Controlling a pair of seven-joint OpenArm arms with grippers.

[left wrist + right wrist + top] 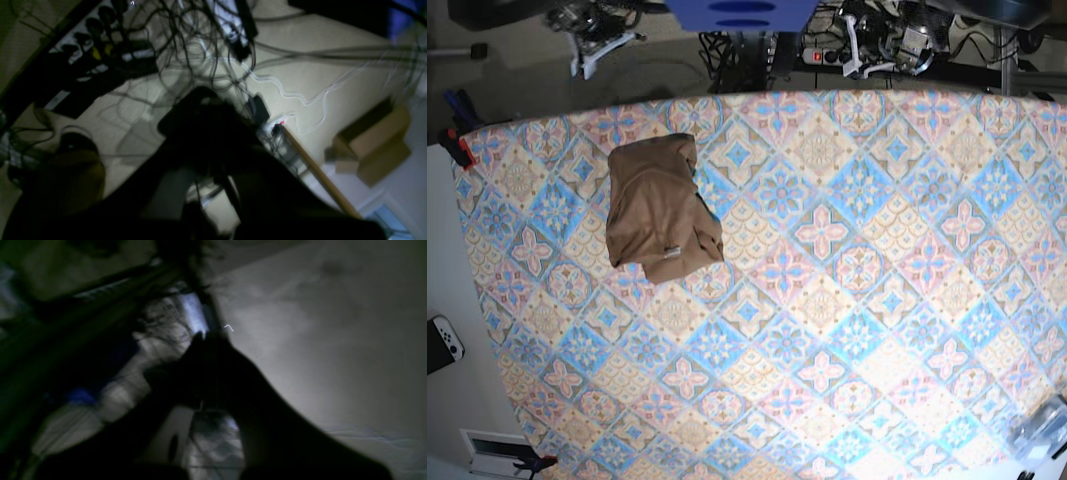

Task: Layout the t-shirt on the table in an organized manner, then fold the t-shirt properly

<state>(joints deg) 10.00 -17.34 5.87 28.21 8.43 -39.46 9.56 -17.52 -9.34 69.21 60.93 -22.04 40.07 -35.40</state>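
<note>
- Left claw [213, 110]: dark, blurry shape in the left wrist view, clenched tight, nothing in it.
- Past the left claw: a tangle of black cables [186, 43] on a pale floor [333, 73], with a white cable [300, 96] snaking off to its right.
- Up and to the left of the left claw: a power strip [96, 33] full of black plugs.
- To the right of the left claw: a brown cardboard box [377, 143] and a wooden stick [317, 170] slanting down.
- Right claw [203, 340]: also dark and blurry in the right wrist view, clenched tight, nothing in it.
- Near the right claw tip: a tiny white bent mark [229, 327], on grey floor.
- T-shirt [659, 210]: tan-brown, bunched in a lump on the patterned worktop [857, 300], far from both claws; both claws seen in the base view.
- Small pale label [670, 252] near the shirt's lower edge; too small to read any writing.
- No brand names readable anywhere.
</note>
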